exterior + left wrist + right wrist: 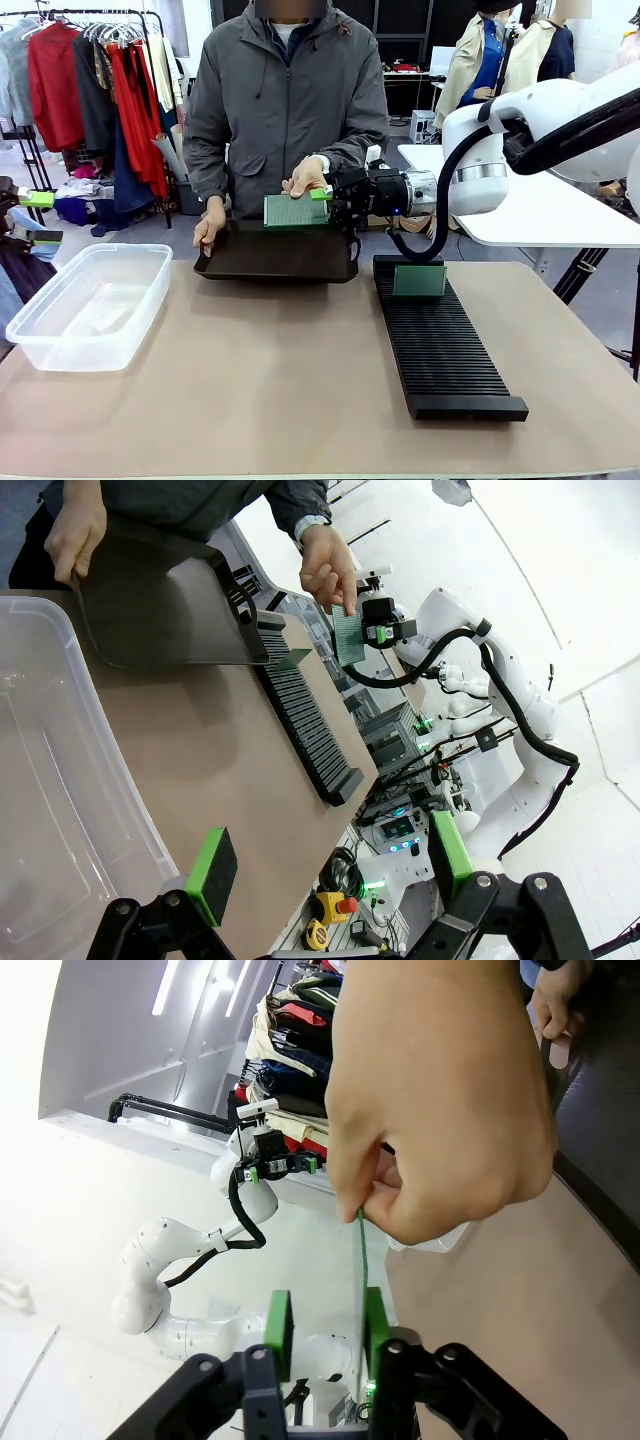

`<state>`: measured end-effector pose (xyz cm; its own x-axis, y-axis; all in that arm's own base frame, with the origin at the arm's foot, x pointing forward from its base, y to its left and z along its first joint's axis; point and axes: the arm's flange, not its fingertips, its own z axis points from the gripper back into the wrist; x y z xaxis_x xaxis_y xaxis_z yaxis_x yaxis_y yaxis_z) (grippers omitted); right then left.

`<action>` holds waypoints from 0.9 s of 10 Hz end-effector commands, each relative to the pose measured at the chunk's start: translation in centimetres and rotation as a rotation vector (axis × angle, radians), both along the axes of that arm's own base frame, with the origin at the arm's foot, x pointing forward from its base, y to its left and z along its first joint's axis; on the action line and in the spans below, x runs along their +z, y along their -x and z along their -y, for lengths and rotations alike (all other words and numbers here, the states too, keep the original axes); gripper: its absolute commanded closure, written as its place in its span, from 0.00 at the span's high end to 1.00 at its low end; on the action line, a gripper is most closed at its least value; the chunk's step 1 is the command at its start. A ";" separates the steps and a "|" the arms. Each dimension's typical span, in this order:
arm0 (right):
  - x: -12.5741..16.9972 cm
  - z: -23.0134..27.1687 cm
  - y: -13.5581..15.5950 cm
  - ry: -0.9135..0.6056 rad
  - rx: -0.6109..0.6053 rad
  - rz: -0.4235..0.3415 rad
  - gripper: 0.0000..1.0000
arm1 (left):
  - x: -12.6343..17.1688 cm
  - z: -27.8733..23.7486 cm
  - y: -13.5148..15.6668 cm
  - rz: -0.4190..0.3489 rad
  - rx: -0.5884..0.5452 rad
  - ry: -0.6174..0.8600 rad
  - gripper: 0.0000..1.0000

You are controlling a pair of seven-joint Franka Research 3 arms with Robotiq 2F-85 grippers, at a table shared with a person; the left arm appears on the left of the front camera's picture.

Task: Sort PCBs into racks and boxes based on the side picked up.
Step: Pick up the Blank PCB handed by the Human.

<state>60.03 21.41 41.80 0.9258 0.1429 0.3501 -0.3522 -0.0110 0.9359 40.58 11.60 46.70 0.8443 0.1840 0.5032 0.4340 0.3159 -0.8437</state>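
Note:
A person's hand (306, 177) holds a green PCB (294, 211) upright over the dark tray, its lighter dotted face toward the front camera. My right gripper (323, 198) reaches in from the right and straddles the board's right edge. In the right wrist view the board (361, 1255) runs edge-on beside one green pad (376, 1326), with a gap to the other pad (278, 1330), so the jaws stand open around it (326, 1328). Another PCB (420, 281) stands in the black rack (445, 350). The clear box (88, 302) sits at the left. My left gripper (330, 870) hangs open and empty at the far left (38, 217).
The person's other hand (208, 226) grips the smooth dark tray (275, 258) at the table's far edge. The rack (305, 720) lies lengthwise on the right half of the table. Bare tabletop (280, 370) lies between box and rack. A clothes rail stands behind on the left.

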 end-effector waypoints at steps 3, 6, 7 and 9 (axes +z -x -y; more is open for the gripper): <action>0.2 -1.2 -1.0 -0.010 -0.034 -0.059 0.00 | 0.2 0.0 0.2 0.002 -0.006 0.006 1.00; 0.2 -1.4 -1.3 -0.027 -0.054 -0.102 0.00 | 0.2 0.0 0.2 0.002 -0.006 0.006 1.00; 0.1 -1.6 -1.2 -0.021 -0.049 -0.105 0.00 | 0.2 0.0 0.2 0.002 -0.006 0.006 1.00; -0.6 -0.5 -0.3 -0.013 -0.028 -0.081 0.00 | 0.2 0.0 0.2 0.002 -0.006 0.006 1.00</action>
<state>60.30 22.00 41.07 0.9547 0.1155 0.2743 -0.2751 -0.0093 0.9614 40.58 11.60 46.70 0.8443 0.1840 0.5032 0.4340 0.3159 -0.8437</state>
